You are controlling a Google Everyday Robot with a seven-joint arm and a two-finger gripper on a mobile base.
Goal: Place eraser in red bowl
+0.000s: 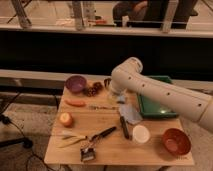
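A round purple bowl (76,83) sits at the left of the wooden table (60,152). Mid-table, toward the back, the gripper (119,96) hangs under the white arm's elbow, jaws apart and empty. The narrow black eraser bar (124,127) lies untouched beside a white cup (140,133). The orange-red bowl (176,141) at right looks empty, so pickup and placing both remain.
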